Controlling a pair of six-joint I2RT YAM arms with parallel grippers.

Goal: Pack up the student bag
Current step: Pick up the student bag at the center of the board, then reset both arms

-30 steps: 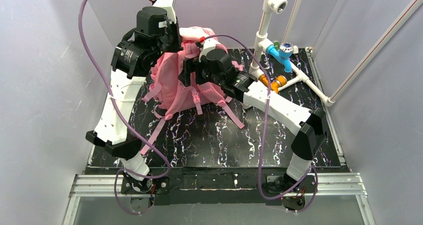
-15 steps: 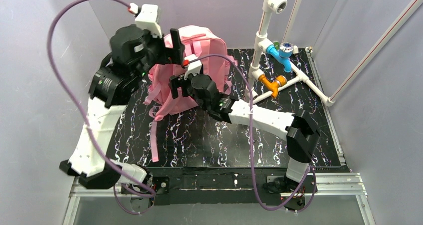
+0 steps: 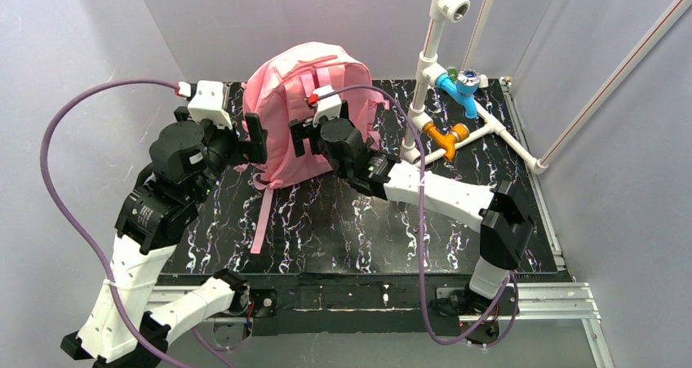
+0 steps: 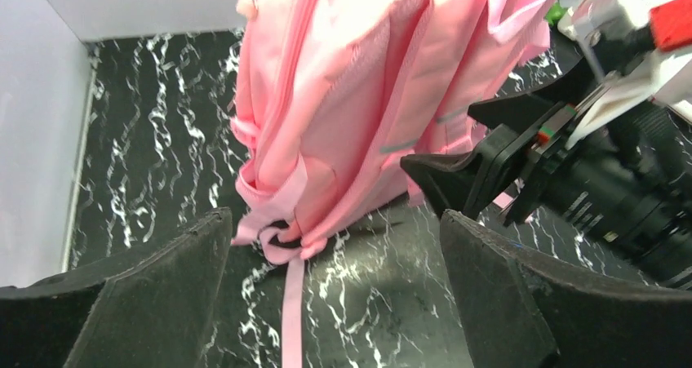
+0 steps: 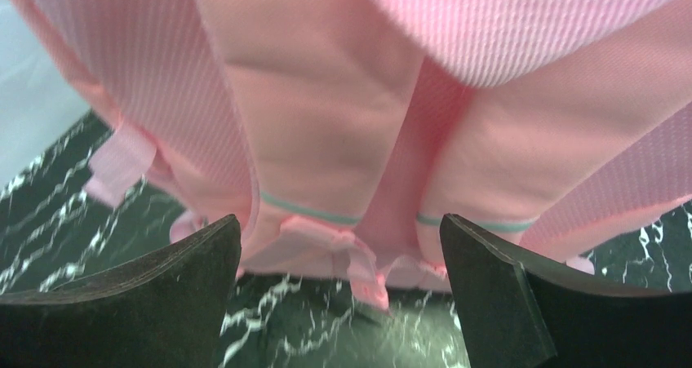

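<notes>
**Overhead view, upper centre.** The student bag stands on its base at the far end of the counter. Its long axis is near vertical and its strap side is turned toward the arms. One strap trails toward the lower frame. The right end effector, jaws wide and empty, faces the bag's lower panel head-on from just beside it. The left end effector, likewise open and empty, flanks the bag's left edge in the frame. The right arm appears the nearer.
</notes>
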